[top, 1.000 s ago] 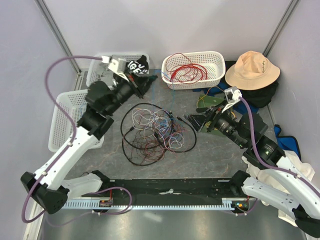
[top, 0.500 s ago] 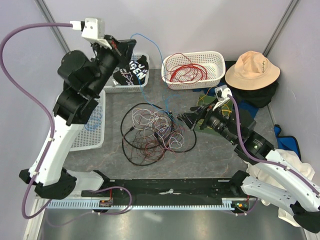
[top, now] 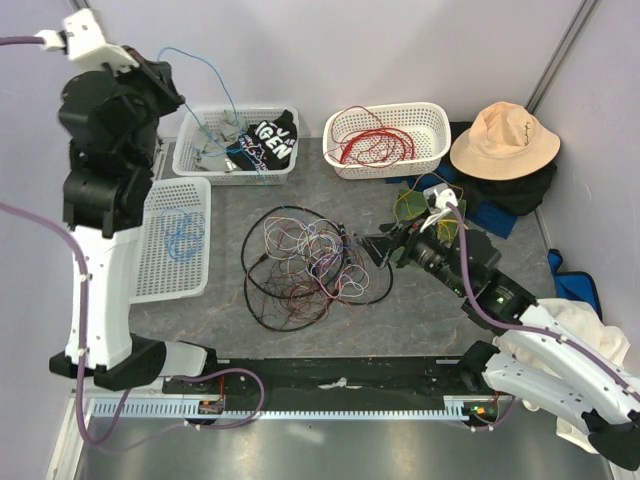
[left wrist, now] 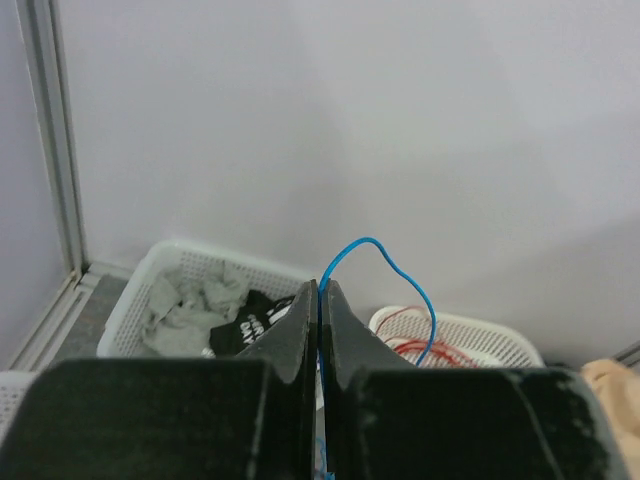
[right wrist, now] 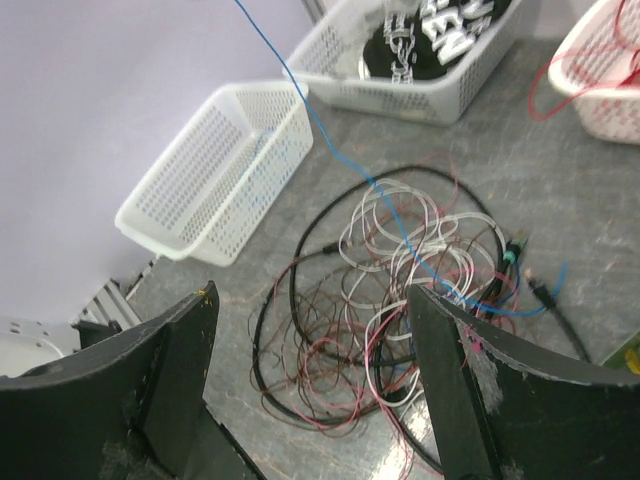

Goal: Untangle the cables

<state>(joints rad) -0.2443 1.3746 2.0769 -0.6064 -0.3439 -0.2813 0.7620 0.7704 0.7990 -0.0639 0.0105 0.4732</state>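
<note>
A loose heap of cables (top: 315, 265), black, white, red and brown, lies mid-table; it also shows in the right wrist view (right wrist: 400, 290). My left gripper (top: 165, 75) is raised high at the far left, shut on a thin blue cable (top: 232, 105) that arcs down towards the heap. In the left wrist view the closed gripper (left wrist: 320, 300) pinches this blue cable (left wrist: 375, 243). My right gripper (top: 375, 248) is open and empty just right of the heap, its jaws wide in the right wrist view (right wrist: 310, 295). The taut blue cable (right wrist: 300, 95) runs into the heap.
A white basket (top: 430, 115) at the back holds red cables (top: 375, 145). A left basket (top: 150, 285) holds a blue coil (top: 183, 235). A back-left basket (top: 205, 172) holds cloths. A tan hat (top: 503, 140) lies on dark cloth at the back right.
My left arm has lifted and swung left from above the back-left basket, drawing the blue cable up and out. My right gripper has edged left towards the heap.
</note>
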